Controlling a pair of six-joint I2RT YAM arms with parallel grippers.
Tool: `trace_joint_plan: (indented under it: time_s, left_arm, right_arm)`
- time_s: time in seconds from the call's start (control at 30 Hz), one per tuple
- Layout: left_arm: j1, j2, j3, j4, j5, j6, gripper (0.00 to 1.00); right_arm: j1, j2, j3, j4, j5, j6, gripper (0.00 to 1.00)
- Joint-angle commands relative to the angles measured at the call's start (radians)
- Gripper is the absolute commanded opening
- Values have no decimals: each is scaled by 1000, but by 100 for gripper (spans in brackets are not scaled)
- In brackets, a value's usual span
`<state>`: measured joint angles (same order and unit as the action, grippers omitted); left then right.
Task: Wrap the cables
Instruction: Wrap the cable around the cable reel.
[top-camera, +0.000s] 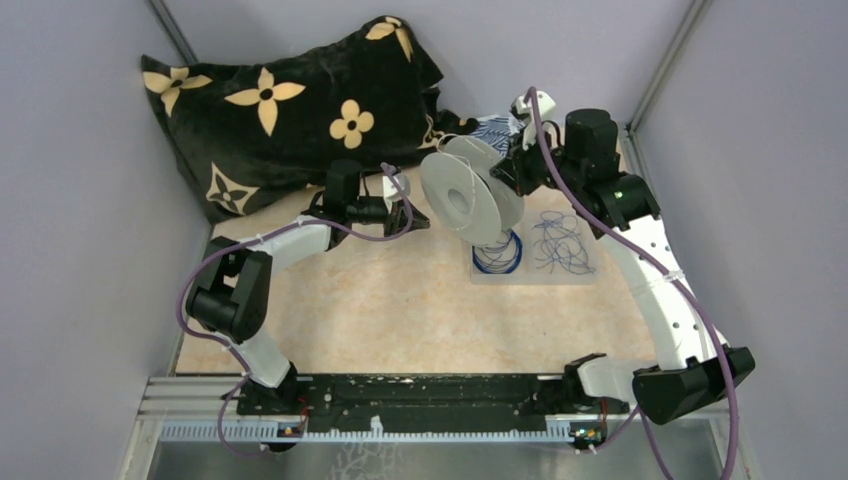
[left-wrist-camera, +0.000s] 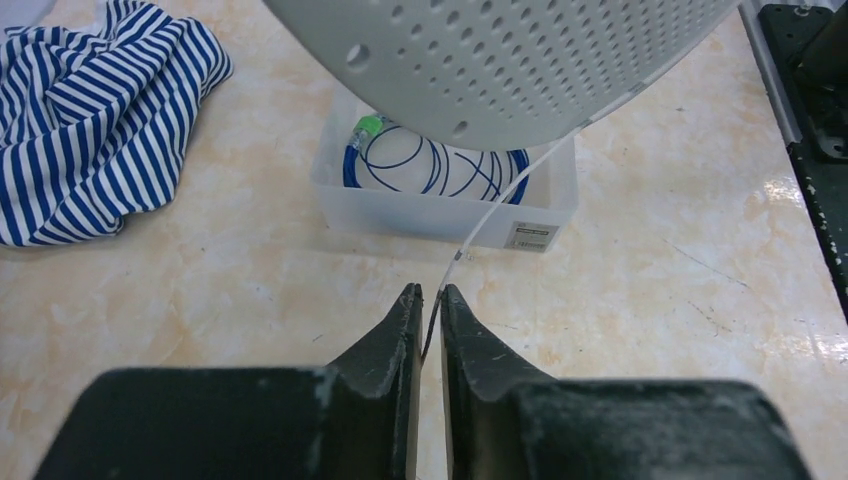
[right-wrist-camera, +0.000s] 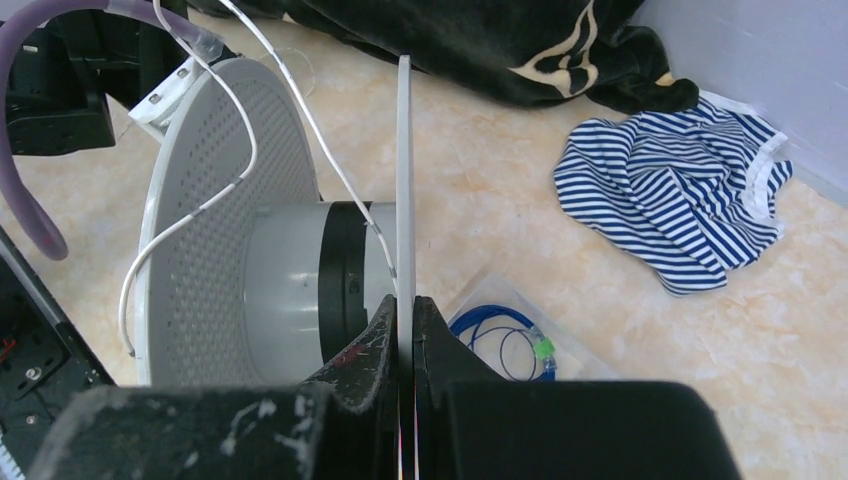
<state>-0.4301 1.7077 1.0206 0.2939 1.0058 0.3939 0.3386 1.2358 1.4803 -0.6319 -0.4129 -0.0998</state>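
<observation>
Showing only a narrow slit between its jaws, the left gripper (left-wrist-camera: 427, 292) has a thin white cable (left-wrist-camera: 490, 215) running between its tips; whether it is pinched I cannot tell. Just ahead, the blue coil (left-wrist-camera: 348, 168) lies in a clear tray (left-wrist-camera: 400, 212), under the spool (left-wrist-camera: 500, 60). The right gripper (right-wrist-camera: 405, 300) clamps the spool's flange edge.

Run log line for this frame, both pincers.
left pincer: closing on white cable | right pincer: clamped on spool rim | blue coil: in tray
</observation>
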Motion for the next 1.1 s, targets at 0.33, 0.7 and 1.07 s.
trace_joint_plan:
  time_s: [0.33,0.7,1.07]
  left_arm:
    - [2,-227,130,-437,-6,256,0]
    - [261,-295,221,-274,-35,-146,0]
    - [452,-157,284,-220,-303,-290,0]
  right_arm:
    - [-32,-6,-35,151,246,-36,0]
    - [-32,-9,-66,120,292,-145,0]
    - [-33,-18,-59,65,276,-153,0]
